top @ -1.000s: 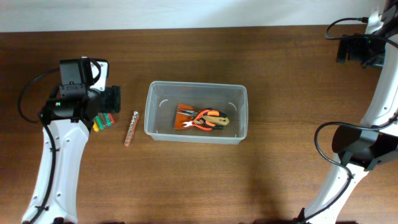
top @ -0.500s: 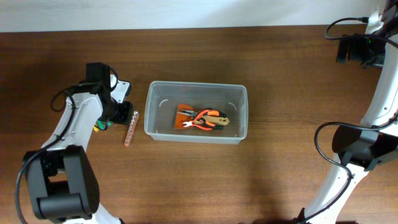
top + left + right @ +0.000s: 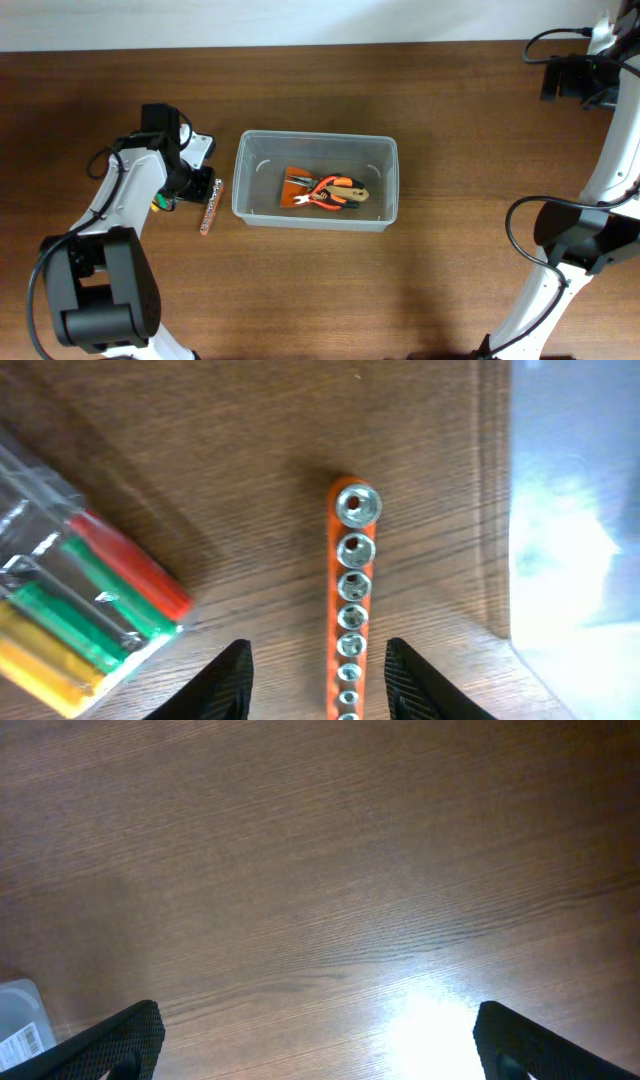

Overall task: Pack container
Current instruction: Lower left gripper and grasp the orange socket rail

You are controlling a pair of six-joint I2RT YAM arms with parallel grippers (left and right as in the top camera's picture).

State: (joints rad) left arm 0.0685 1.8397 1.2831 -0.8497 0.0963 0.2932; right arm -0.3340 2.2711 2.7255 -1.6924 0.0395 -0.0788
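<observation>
Jaws: left gripper (image 3: 320,685) partly open and empty; right gripper (image 3: 325,1045) parted wide, holding nothing.
Overhead: container (image 3: 240,185) sits centre with pliers (image 3: 330,193) inside; the left arm hangs just beside its left wall.
Left wrist: socket rail (image 3: 351,610) lies between the fingers (image 3: 235,675), with the screwdriver case (image 3: 80,620) near.
Right wrist: only table (image 3: 320,870) below.
Risk: closing off-centre could skid the rail or pop sockets loose; drifting left might snag the case.
</observation>
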